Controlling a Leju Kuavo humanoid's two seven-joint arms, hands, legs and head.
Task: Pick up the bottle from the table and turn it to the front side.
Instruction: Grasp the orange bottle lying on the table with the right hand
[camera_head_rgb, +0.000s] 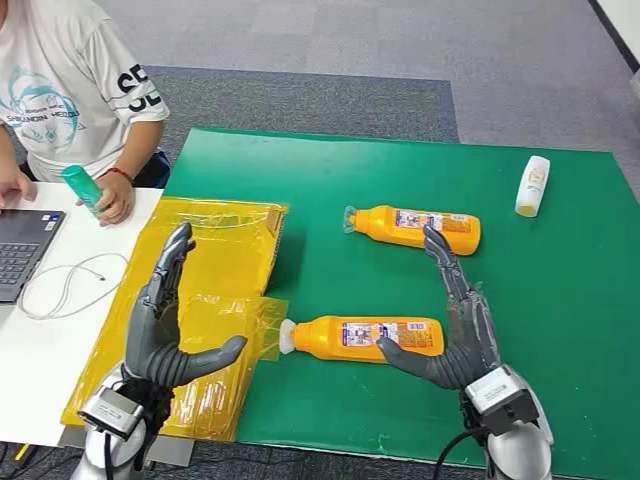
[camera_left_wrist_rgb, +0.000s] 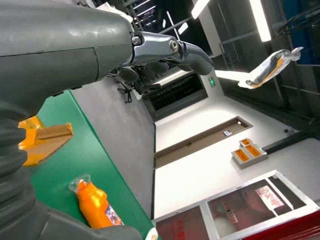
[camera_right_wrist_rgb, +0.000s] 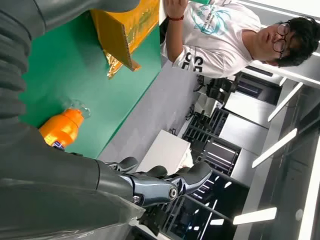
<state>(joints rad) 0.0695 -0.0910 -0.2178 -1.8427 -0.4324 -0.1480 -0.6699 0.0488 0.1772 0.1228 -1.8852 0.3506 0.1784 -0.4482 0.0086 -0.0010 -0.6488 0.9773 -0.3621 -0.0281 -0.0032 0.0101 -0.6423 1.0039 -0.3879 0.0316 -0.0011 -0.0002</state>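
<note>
Two orange bottles lie on their sides on the green table (camera_head_rgb: 528, 290). The near bottle (camera_head_rgb: 362, 338) has a white cap pointing left. The far bottle (camera_head_rgb: 415, 228) has a clear cap, and it also lies in the left wrist view (camera_left_wrist_rgb: 94, 205) and the right wrist view (camera_right_wrist_rgb: 62, 129). My right hand (camera_head_rgb: 460, 320) hovers open at the near bottle's base end. Its thumb lies along that bottle's front edge and its fingers stretch towards the far bottle. My left hand (camera_head_rgb: 162, 310) is open above a yellow package, holding nothing.
The yellow wrapped package (camera_head_rgb: 219, 260) covers the table's left edge. A white bottle (camera_head_rgb: 533, 185) lies at the far right. A person (camera_head_rgb: 68, 80) sits at the white desk (camera_head_rgb: 45, 360), holding a teal bottle (camera_head_rgb: 83, 187) beside a laptop (camera_head_rgb: 21, 250) and a cable.
</note>
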